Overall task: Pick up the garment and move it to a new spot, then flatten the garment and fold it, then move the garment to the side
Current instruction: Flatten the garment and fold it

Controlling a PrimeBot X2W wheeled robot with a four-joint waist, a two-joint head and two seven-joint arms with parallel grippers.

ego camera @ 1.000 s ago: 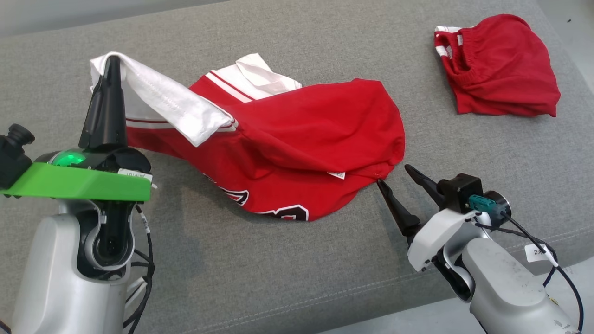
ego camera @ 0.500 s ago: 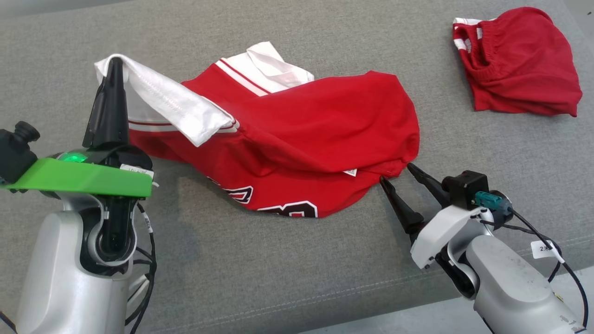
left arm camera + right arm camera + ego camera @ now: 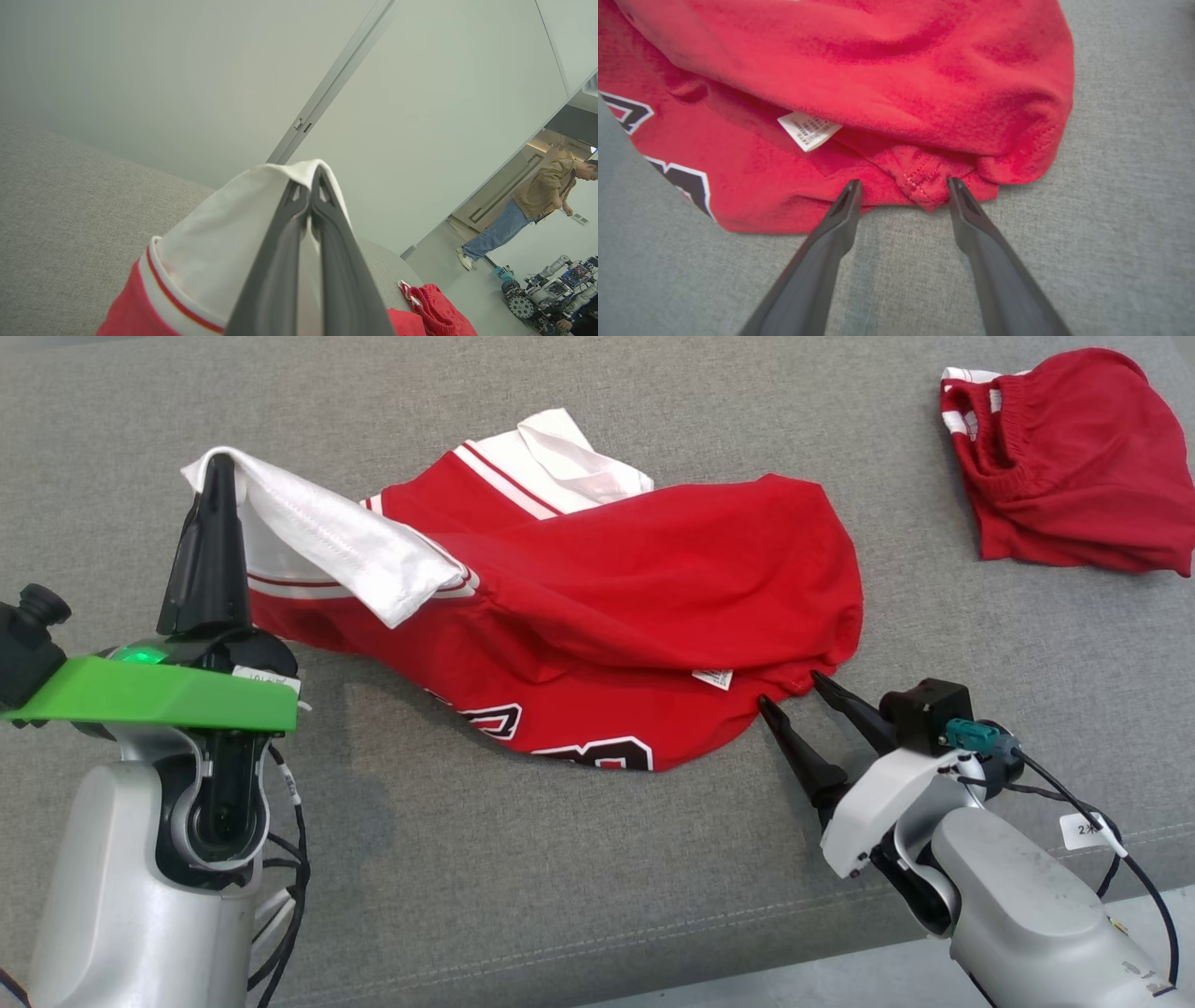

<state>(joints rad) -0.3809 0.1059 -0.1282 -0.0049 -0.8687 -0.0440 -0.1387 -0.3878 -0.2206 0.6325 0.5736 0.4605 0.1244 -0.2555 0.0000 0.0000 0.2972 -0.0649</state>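
Note:
The garment [image 3: 607, 607] is a red shirt with white sleeves and dark lettering, lying crumpled across the grey cushion [image 3: 523, 877]. My left gripper [image 3: 217, 467] is shut on a white sleeve [image 3: 317, 532] and holds it lifted above the cushion; in the left wrist view the white sleeve [image 3: 224, 233] wraps the closed fingers [image 3: 280, 261]. My right gripper [image 3: 786, 689] is open at the shirt's lower right corner. In the right wrist view the garment [image 3: 878, 70] fills the top, and its hem corner [image 3: 920, 186] sits between my right gripper's [image 3: 903, 186] fingertips, beside a white label [image 3: 809, 129].
A second red piece of clothing [image 3: 1064, 457] lies bunched at the far right of the cushion. The cushion's front edge [image 3: 747, 933] runs just below my right arm. In the left wrist view a person [image 3: 528, 205] stands in a doorway beyond a pale wall.
The head camera has shifted, so everything sits further right and up. My right gripper has crept forward until its tips flank the hem corner. The left gripper keeps its hold on the sleeve.

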